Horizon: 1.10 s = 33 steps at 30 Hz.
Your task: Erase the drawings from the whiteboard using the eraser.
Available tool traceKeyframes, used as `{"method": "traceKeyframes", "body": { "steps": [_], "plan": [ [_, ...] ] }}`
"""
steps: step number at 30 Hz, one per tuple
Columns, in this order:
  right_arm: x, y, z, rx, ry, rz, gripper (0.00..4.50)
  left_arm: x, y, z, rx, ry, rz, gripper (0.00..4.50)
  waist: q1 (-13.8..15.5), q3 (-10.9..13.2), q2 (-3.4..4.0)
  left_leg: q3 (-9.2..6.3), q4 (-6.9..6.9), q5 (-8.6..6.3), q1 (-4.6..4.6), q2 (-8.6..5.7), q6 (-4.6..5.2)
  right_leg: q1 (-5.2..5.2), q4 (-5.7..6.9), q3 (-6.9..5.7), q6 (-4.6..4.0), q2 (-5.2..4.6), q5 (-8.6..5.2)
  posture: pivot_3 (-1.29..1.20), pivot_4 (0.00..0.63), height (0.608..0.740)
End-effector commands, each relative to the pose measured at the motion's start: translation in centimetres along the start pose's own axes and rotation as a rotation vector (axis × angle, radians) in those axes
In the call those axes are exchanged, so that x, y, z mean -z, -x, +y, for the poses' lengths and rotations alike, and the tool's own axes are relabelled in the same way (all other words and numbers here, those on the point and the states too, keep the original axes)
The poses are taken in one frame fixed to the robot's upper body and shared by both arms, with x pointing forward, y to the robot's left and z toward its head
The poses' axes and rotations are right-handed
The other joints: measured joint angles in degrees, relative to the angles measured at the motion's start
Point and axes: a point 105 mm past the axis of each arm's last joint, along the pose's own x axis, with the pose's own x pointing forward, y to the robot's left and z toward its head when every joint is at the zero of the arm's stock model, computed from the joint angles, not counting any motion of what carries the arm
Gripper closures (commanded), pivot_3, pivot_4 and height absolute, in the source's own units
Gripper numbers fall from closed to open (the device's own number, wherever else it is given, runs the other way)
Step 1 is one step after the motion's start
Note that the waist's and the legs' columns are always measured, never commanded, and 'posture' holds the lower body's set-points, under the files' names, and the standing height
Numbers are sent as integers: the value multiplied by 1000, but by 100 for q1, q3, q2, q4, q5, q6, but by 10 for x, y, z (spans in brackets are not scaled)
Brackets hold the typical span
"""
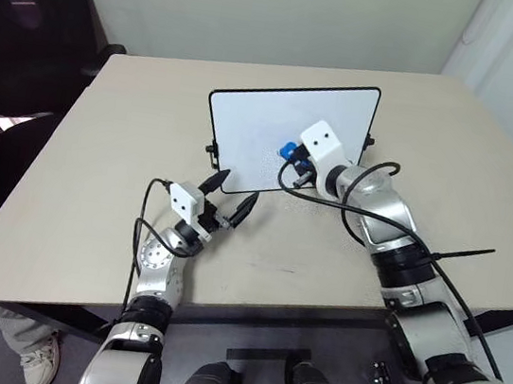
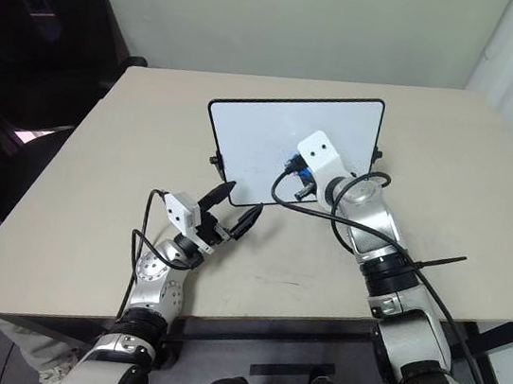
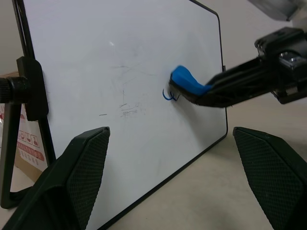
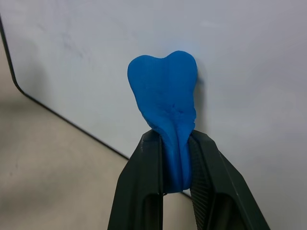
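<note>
The whiteboard (image 1: 257, 120) stands upright on its black side clips in the middle of the table. My right gripper (image 4: 168, 140) is shut on the blue eraser (image 4: 165, 96), whose tip presses against the board's face to the right of its middle. What shows of the drawings (image 3: 167, 95) is a small dark curl right beside the eraser (image 3: 184, 80); faint smudges lie to the left of it. My left gripper (image 1: 236, 191) is open and holds nothing, just in front of the board's lower edge and not touching it.
The beige table (image 1: 449, 181) has bare surface on both sides of the board. A black chair (image 1: 32, 17) stands off the table's far left corner. A person's shoe (image 1: 40, 360) shows on the floor at the near left. A black cable (image 1: 463, 252) trails from my right arm.
</note>
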Motion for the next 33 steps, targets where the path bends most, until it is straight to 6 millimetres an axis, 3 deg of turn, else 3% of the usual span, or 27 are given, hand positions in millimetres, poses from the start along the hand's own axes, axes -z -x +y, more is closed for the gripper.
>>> {"method": "traceKeyframes", "body": {
  "steps": [1,11,21,25,30,33],
  "plan": [
    [-4,0,-16,77,20,-9,4030,10,7,-5,-17,28,13,0,3,0,0,0,0,0,0,0,0,0,0,0,0,0,0,0,150,726],
    [11,-3,-29,153,22,56,4030,11,6,-5,-22,28,15,0,7,0,0,0,0,0,3,-1,1,2,-1,1,1,-3,1,0,150,726],
    [28,-5,-22,139,122,157,4030,10,8,-3,-27,24,13,0,4,0,0,1,3,1,6,-2,1,2,-1,0,1,-4,2,0,150,726],
    [24,-7,-18,125,125,138,4030,8,9,-1,-35,16,9,0,2,0,0,1,3,1,6,-2,1,3,-1,0,0,-4,2,0,150,726],
    [-4,-7,-3,58,151,18,4030,7,10,1,-37,12,9,0,-7,0,0,1,3,1,5,-2,1,3,-1,1,-2,-3,5,0,150,726],
    [-4,-8,3,38,168,26,4030,7,11,1,-36,11,8,0,-19,0,0,0,2,0,4,-1,-1,-1,0,0,-12,2,14,0,150,726]
  ]
}}
